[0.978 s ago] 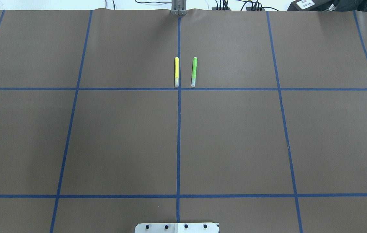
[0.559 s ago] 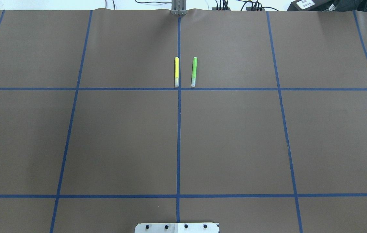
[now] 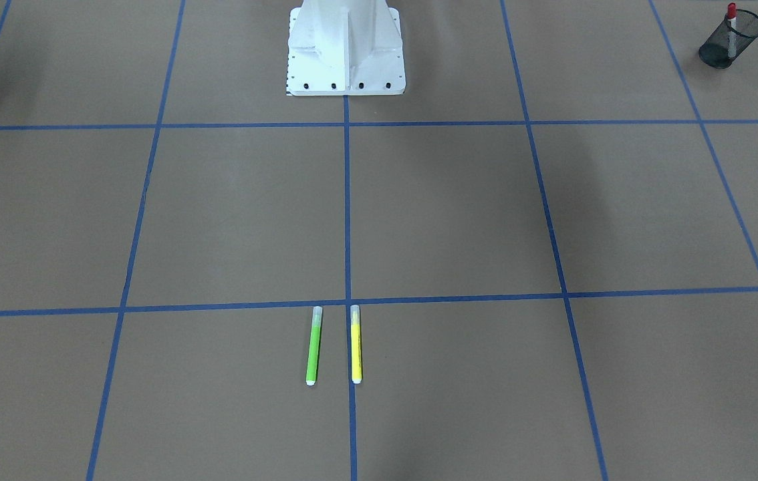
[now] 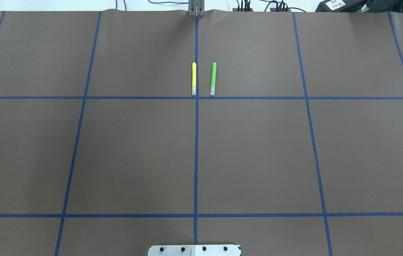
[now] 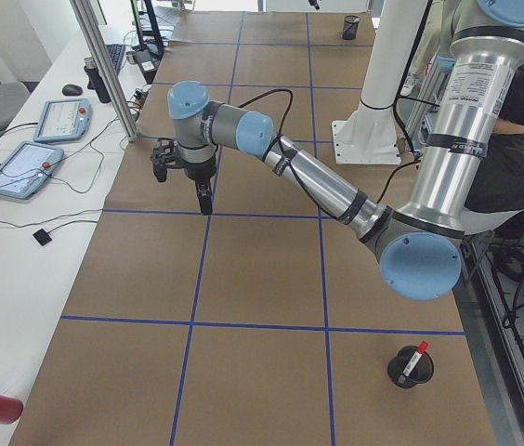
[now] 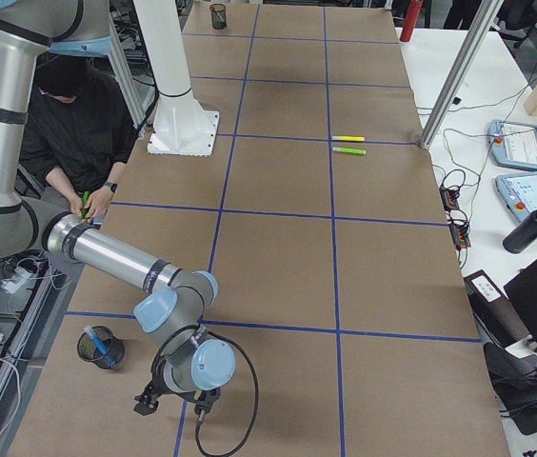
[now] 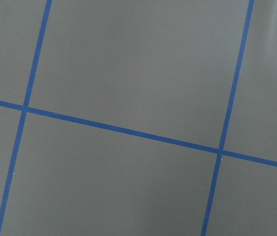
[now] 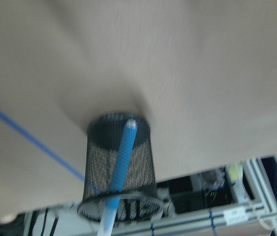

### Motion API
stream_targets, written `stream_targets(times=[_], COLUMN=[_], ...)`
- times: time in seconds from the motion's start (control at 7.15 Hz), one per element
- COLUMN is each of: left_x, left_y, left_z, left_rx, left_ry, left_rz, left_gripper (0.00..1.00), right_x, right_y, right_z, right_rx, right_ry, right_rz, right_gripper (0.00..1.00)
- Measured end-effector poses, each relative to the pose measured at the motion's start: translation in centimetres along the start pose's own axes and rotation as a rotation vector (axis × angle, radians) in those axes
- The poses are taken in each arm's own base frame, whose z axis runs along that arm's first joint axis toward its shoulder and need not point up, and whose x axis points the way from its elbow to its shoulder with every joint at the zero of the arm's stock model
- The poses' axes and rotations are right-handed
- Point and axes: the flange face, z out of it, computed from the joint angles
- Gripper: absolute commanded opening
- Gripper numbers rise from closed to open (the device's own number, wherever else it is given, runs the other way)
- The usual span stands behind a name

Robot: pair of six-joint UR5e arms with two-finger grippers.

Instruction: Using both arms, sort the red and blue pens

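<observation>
No change shows in the overhead view: the green marker (image 4: 213,79) lies just beside the yellow marker (image 4: 194,79) exactly as before, and the worktop (image 4: 258,149) around them looks the same.

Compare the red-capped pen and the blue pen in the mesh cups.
The white-barrelled, red-capped pen stands in the left black mesh cup, far out on the robot's left; the blue-barrelled pen stands in the right black mesh cup, far out on its right. The first's top is red, the second's whitish. Both lean alone in like cups.
</observation>
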Motion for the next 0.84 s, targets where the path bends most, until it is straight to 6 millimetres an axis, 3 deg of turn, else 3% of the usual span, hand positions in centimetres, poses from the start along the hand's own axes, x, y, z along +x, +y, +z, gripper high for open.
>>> stream_targets(times=[0.42,0.56,0.84], left_x=[-0.2,0.0,-0.8], left_y=[0.1,0.1,0.1], left_z=[1.0,1.8,3.2], left_rx=[0.000,-0.010,-0.003], left_ry=[-0.028,-0.033,-0.028], left_rz=[0.011,0.023,0.049], left_gripper=[1.00,1.00,1.00], right_x=[-7.3,-9.3,-12.5], right_y=[-7.0,-8.2,-8.9], right_z=[-12.7,-15.8,-19.5], right_rx=[0.320,0.410,0.573], right_ry=[-0.035,-0.039,-0.109], right_rz=[-0.039,-0.095,-0.198], right_gripper=[1.00,1.00,1.00])
